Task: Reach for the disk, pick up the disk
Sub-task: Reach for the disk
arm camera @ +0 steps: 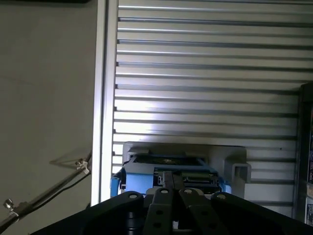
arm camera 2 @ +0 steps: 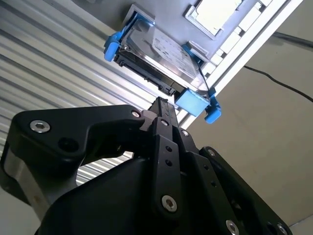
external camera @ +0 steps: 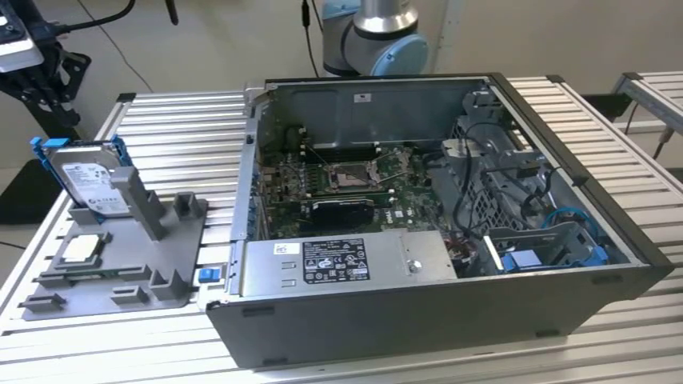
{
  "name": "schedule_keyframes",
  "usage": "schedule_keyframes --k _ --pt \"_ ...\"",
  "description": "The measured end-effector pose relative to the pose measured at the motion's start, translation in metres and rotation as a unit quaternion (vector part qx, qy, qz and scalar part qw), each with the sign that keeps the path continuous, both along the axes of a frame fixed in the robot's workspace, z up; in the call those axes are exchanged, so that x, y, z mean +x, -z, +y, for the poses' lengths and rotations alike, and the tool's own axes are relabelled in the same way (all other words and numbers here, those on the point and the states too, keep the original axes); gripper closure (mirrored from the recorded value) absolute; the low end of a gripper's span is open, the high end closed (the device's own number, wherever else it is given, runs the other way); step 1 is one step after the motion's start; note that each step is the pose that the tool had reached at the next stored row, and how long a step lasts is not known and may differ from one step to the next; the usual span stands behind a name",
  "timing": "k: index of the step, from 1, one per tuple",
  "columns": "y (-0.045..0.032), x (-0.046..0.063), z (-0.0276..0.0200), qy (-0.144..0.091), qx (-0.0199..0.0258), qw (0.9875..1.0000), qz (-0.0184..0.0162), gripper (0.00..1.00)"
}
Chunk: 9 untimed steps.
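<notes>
Reach is nearly there, no pickup yet. The silver-grey rectangular disk (external camera: pixel 94 180) in its bright blue plastic carrier stands upright in a grey plastic holder (external camera: pixel 139 240), on the slatted metal bench (external camera: pixel 176 132) at the exterior view's left. The black gripper (arm camera 2: pixel 161 104) hovers near its top edge, jaws pinched together on nothing.

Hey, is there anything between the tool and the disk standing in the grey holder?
Nothing visible. In the second wrist view the tool sits just off the exposed edge of the disk, with no cable or part between them. The grey holder holds the lower end.
</notes>
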State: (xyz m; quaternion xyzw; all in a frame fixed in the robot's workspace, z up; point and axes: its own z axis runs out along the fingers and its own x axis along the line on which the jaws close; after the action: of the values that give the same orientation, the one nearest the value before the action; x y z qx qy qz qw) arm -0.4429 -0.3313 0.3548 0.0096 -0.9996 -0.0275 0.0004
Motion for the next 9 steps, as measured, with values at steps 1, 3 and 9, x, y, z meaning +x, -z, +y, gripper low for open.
schedule_keyframes --k 1,3,9 --pt "0.0000 0.000 0.0000 0.000 0.0000 1.0000 0.0000 1.00" --pt "0.0000 0.000 0.0003 0.000 0.0000 1.0000 0.0000 1.00" --pt "0.0001 -0.020 -0.0067 0.000 0.0000 1.0000 -0.0023 1.00"
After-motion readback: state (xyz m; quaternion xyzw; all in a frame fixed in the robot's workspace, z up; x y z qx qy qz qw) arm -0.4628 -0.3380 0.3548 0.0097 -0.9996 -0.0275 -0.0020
